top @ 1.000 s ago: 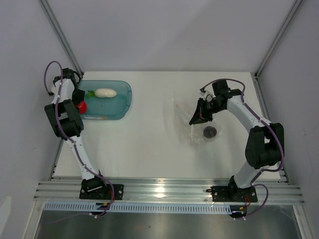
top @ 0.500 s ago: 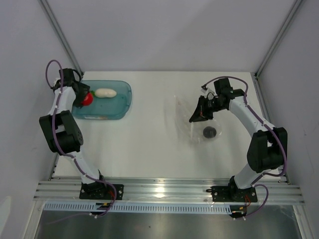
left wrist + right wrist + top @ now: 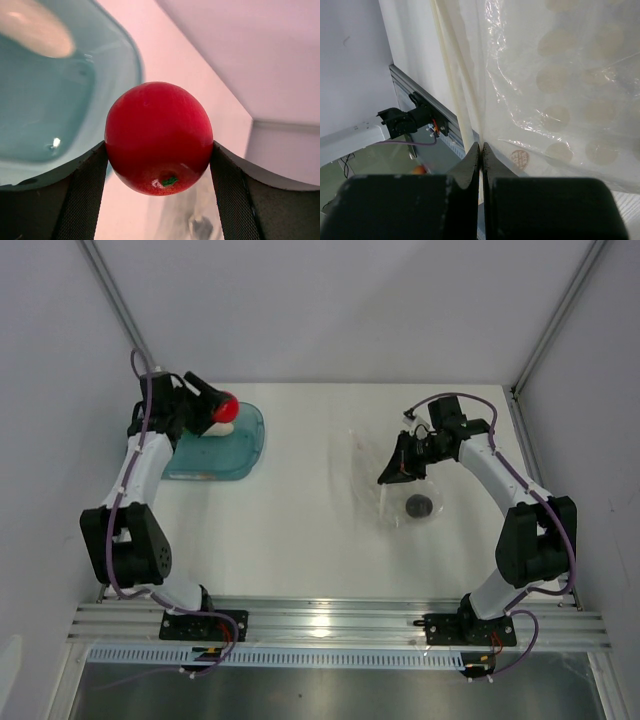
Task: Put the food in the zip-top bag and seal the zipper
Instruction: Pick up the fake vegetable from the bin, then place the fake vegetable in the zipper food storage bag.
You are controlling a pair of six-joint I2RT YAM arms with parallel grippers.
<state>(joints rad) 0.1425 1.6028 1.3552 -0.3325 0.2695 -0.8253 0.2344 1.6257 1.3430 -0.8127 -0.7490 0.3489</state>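
My left gripper [image 3: 218, 408] is shut on the red tomato ball [image 3: 224, 408] and holds it above the far right corner of the teal tray [image 3: 245, 452]; the ball fills the left wrist view [image 3: 159, 137] between the fingers. The white radish [image 3: 35, 31] lies in the tray, mostly hidden under the gripper in the top view. My right gripper [image 3: 390, 476] is shut on the edge of the clear zip-top bag [image 3: 395, 502] and holds that edge lifted; the thin plastic runs between its fingers in the right wrist view [image 3: 480, 150]. The dark round piece [image 3: 420, 506] lies inside the bag on the table.
The teal tray stands at the far left of the white table. Grey walls and slanted frame rails close in the sides and back. An aluminium rail with both arm bases runs along the near edge [image 3: 330, 620].
My left gripper has lifted the red tomato ball out of the tray and swung it up and to the right. The right gripper has stayed shut on the bag edge.
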